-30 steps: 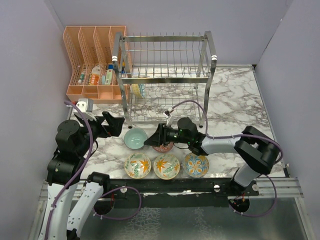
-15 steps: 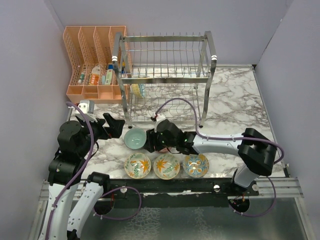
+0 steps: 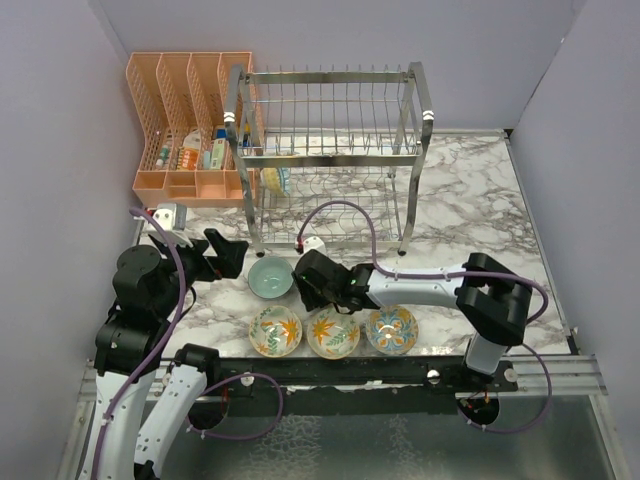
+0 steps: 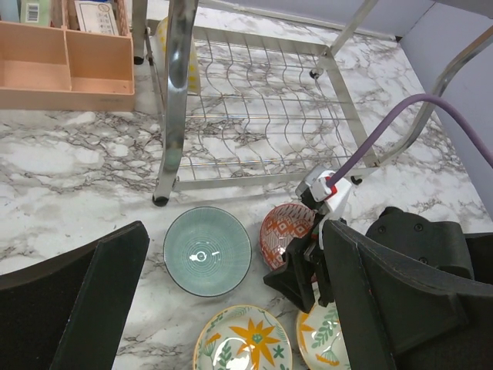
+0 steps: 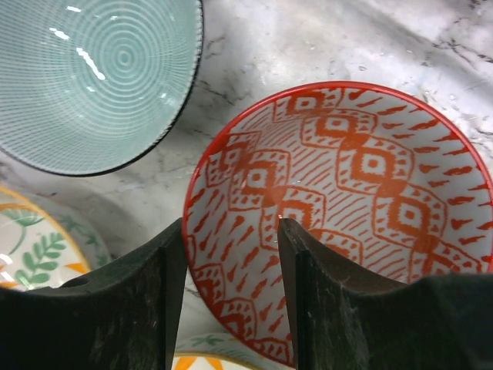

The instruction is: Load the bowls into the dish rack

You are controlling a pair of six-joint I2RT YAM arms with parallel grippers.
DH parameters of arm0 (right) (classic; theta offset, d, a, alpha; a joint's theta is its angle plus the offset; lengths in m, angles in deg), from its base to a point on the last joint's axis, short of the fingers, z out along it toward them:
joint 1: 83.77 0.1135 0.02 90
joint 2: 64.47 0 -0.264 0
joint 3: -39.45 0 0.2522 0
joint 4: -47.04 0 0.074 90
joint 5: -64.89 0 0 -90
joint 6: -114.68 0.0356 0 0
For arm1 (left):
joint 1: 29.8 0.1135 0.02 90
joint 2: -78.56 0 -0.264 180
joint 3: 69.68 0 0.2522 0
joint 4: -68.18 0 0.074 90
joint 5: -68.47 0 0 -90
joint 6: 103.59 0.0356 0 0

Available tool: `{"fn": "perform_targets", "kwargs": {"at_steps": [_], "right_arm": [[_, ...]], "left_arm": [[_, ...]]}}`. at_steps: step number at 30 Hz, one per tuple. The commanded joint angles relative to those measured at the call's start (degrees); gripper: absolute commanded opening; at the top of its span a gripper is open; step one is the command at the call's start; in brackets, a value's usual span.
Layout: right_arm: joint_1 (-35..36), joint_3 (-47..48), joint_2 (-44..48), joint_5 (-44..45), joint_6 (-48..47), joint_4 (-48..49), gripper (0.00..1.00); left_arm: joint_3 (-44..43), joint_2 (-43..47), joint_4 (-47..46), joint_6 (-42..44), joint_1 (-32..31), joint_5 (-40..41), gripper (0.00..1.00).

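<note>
Top external view, going left to right: the left hand (image 3: 230, 250) hangs near the left edge of the bench, jaws wide apart with nothing in them. Just right of it sits the pale teal ribbed ceramic bowl (image 3: 271, 277). Right beside that is the red-patterned ceramic bowl (image 5: 362, 177). Both are in the strip between the chrome two-tier wire dish rack (image 3: 330, 77) and the row of three floral bowls (image 3: 333, 332) along the near edge. One yellow bowl (image 3: 272, 180) looks to be already slotted in at the left end of the rack's lower tier.

The right hand (image 5: 231, 262) is at the red one, jaws apart and straddling its rim. One finger is outside the wall and one is over the inside, so it's not clamped on yet.

My guess on handling: it's glazed ceramic, so stiff, weighty for its size, slick, and likely to chip if it clips the wire. The rim is really the only place to grab. A pinch on a thin wall could let the bowl swing or slide, so I'd go deep and squeeze firmly. The teal bowl is close enough to get bumped.

Hard to make out:
- I can't tell whether the fingertips are touching the bowl or hovering over it.
- From above, the arm covers nearly all of the red bowl.
- The yellow bowl is half hidden behind the rack's wires and post.
</note>
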Motion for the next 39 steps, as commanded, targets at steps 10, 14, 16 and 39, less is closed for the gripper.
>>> {"fn": "perform_targets", "kwargs": {"at_steps": [10,14,16,39], "right_arm": [[1.0,3.1,-2.3,7.1,-3.2,-4.9,0.11],[1.1,3.3,-0.7,7.7,-2.8,-5.4,0.01],[1.2,3.4,0.9,7.4,-2.7,-5.8,0.01],[1.3,-4.2,18.6,-13.7,-4.4,13.5,0.01]], "left_arm": [[-0.3,0.4,0.0,0.2,-0.1,1.3,0.99],[-0.6,0.3,0.1,0.3,-0.2,1.3,0.99],[-0.9,0.3,0.3,0.5,-0.1,1.4,0.99],[-0.9,-0.6,-1.2,0.2,-0.2,1.0,0.99]]}}
